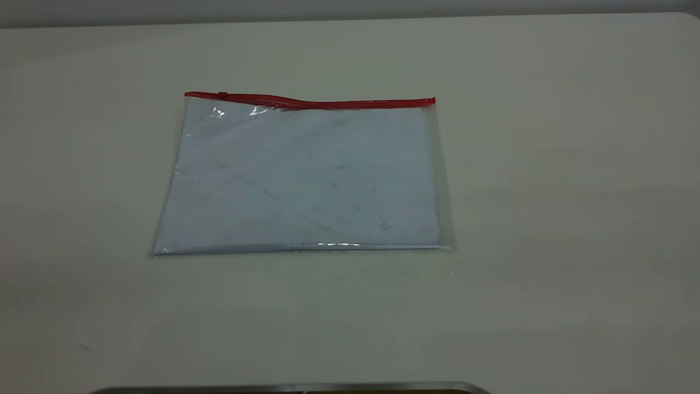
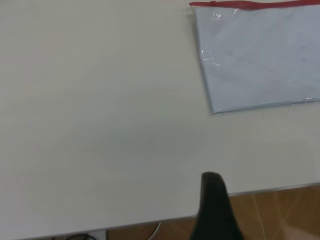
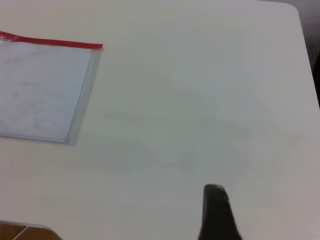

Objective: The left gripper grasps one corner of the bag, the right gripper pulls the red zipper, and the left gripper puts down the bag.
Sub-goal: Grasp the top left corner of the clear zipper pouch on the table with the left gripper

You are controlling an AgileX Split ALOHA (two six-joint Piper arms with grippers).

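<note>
The bag [image 1: 303,178] lies flat on the white table [image 1: 547,191], a clear pouch with white sheets inside. The red zipper [image 1: 328,103] runs along its far long edge, with the small slider tab [image 1: 222,94] near the left end. The corners at the strip's ends are at the far left [image 1: 187,96] and far right [image 1: 433,102]. Neither gripper shows in the exterior view. The left gripper [image 2: 212,182] shows as one black tip over the table edge, well away from the bag [image 2: 260,60]. The right gripper [image 3: 215,192] shows the same way, apart from the bag [image 3: 40,90].
A metallic rim [image 1: 284,387] runs along the near edge in the exterior view. The left wrist view shows the table's edge with brown floor [image 2: 280,210] beyond it. The right wrist view shows the table's rounded corner [image 3: 295,10].
</note>
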